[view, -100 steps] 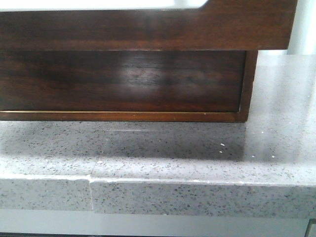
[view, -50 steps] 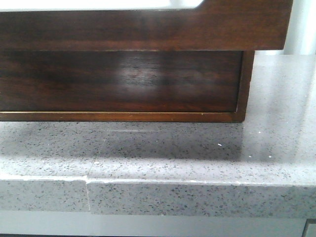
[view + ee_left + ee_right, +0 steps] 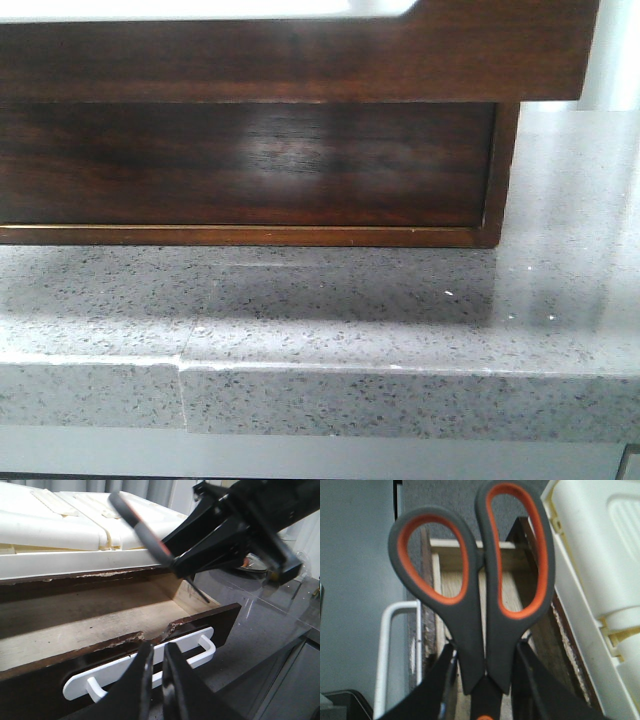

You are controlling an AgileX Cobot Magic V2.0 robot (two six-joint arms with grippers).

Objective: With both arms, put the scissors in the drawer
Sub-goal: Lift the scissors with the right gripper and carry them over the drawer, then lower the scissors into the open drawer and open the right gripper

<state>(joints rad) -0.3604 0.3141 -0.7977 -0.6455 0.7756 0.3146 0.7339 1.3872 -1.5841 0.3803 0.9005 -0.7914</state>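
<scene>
Right gripper [image 3: 482, 672] clamped on scissors [image 3: 475, 595], handles up, hanging over the open drawer [image 3: 75, 625]. Left gripper [image 3: 156, 667] nearly closed, empty, just beside the white handle [image 3: 145, 667]. Lower blades inside before release, clear of the front edge.

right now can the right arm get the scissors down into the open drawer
Probably yes. The right gripper grips the scissors above the drawer, which is pulled open and looks empty beneath. The left gripper sits at the white handle, outside the opening.
</scene>
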